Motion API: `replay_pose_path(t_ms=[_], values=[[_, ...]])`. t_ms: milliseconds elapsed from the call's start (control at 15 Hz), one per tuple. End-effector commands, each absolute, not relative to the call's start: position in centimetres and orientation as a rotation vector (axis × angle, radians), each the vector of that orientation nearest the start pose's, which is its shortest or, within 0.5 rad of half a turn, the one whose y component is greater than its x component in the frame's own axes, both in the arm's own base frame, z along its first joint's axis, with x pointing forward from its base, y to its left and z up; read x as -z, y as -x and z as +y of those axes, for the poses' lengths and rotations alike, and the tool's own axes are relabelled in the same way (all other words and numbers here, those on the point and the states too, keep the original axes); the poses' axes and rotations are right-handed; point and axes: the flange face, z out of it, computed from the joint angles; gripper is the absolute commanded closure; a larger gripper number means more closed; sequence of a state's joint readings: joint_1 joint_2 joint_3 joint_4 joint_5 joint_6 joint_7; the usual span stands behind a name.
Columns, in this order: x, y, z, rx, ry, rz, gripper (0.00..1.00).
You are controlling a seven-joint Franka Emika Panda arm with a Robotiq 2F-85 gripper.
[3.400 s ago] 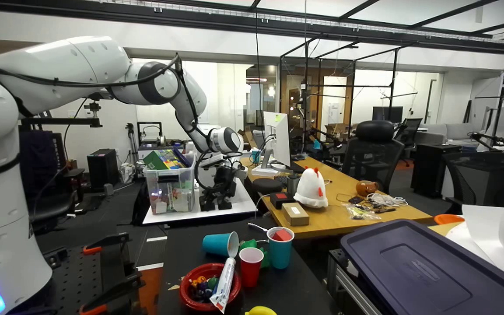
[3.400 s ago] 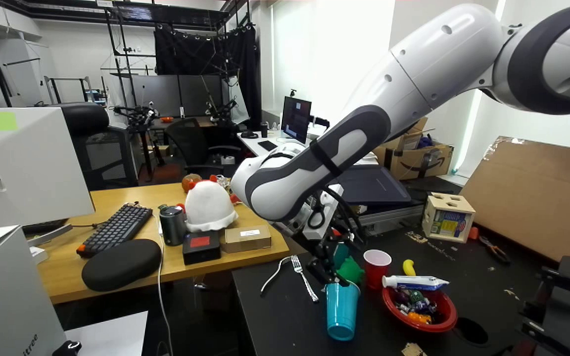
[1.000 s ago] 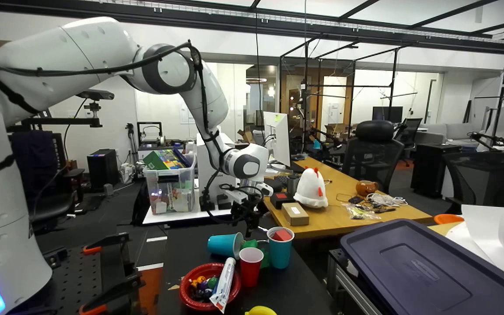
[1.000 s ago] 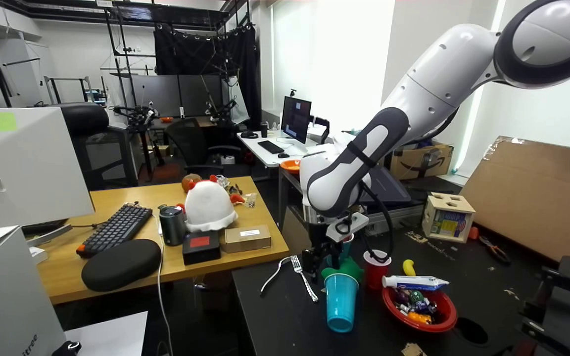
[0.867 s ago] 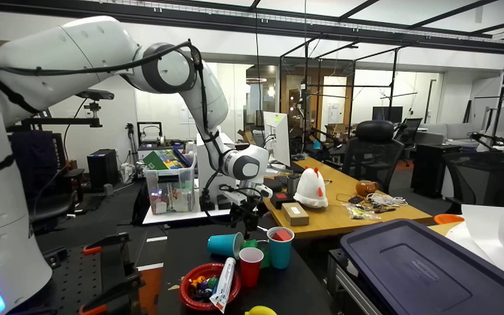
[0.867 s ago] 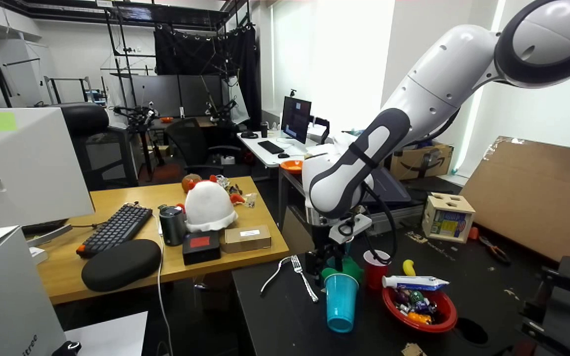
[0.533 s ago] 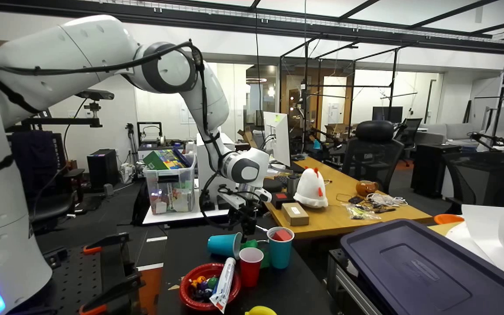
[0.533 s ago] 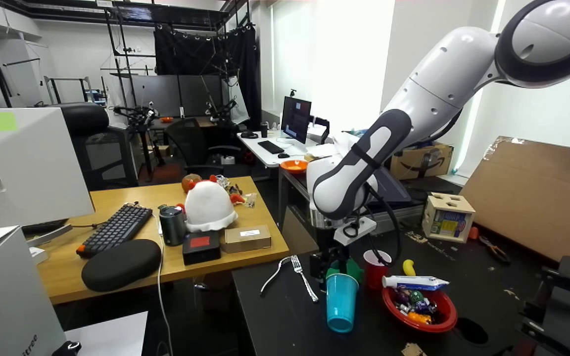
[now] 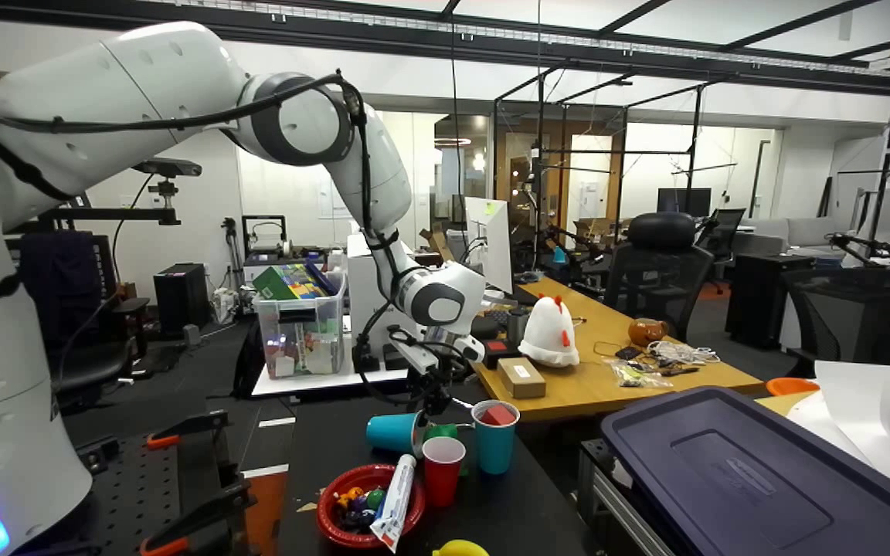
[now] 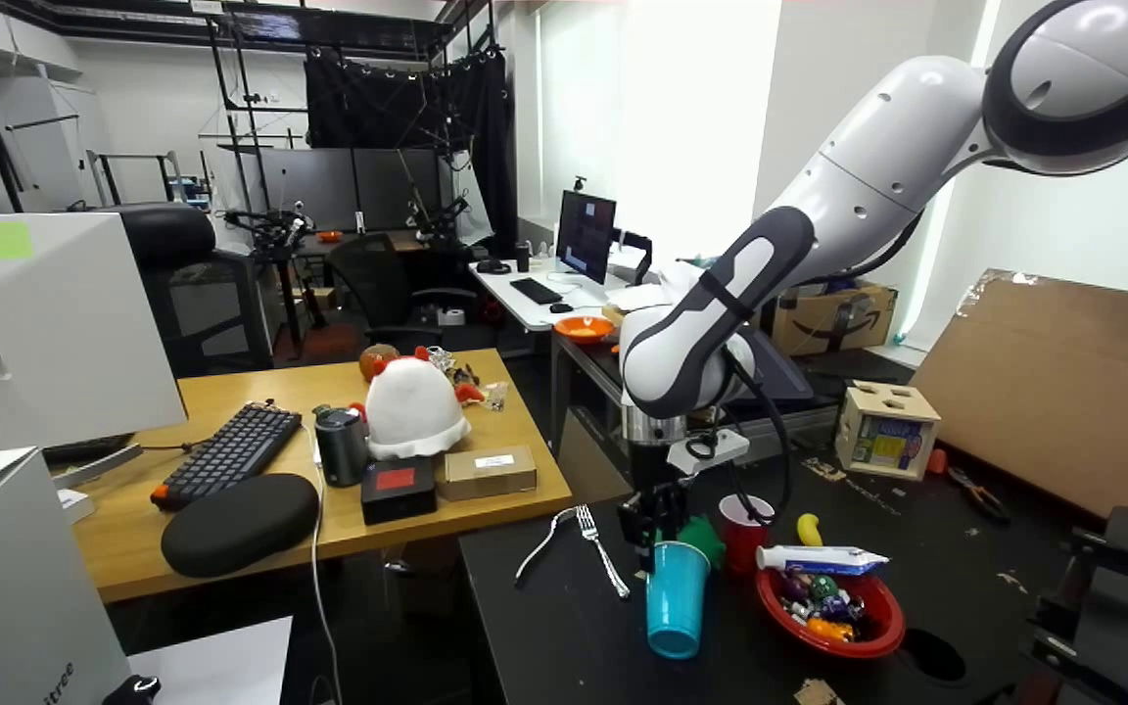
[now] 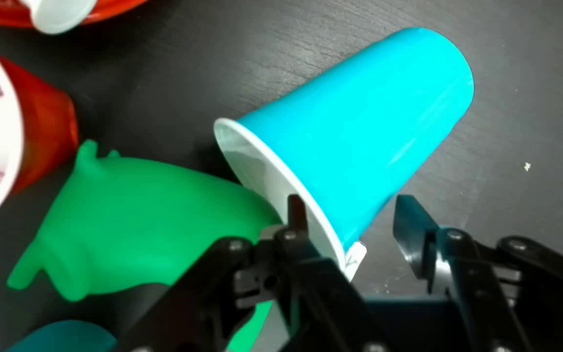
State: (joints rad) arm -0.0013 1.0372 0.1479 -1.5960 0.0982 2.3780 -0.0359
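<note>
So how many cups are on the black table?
3: a blue cup lying on its side at the gripper, a red cup upright beside the red bowl, and another blue cup upright, holding a red block. The arm may hide more.

Red bowl (image 10: 883, 612): toothpaste tube (image 10: 822, 560) across its rim
Banana (image 10: 809, 530): twelve o'clock from that bowl in an exterior view
White plush (image 10: 415, 409): black box (image 10: 399, 491) at six o'clock in an exterior view
</note>
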Motion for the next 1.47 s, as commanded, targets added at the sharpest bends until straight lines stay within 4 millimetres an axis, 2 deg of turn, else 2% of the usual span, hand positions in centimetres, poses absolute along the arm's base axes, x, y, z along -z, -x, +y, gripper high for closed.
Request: replay_pose_path(t_ms=[0, 200, 733, 1067, 1400], values=[[-1.7, -62.4, 8.6, -0.38, 2.892, -0.072, 0.8], [-1.8, -62.5, 8.6, -0.384, 2.884, -0.075, 0.99], [-2.2, -62.3, 10.2, -0.449, 2.927, -0.028, 0.99], [-3.0, -61.8, 14.5, -0.425, 3.057, -0.026, 0.99], [-5.8, -61.0, 19.7, -0.32, 3.272, -0.011, 0.99]])
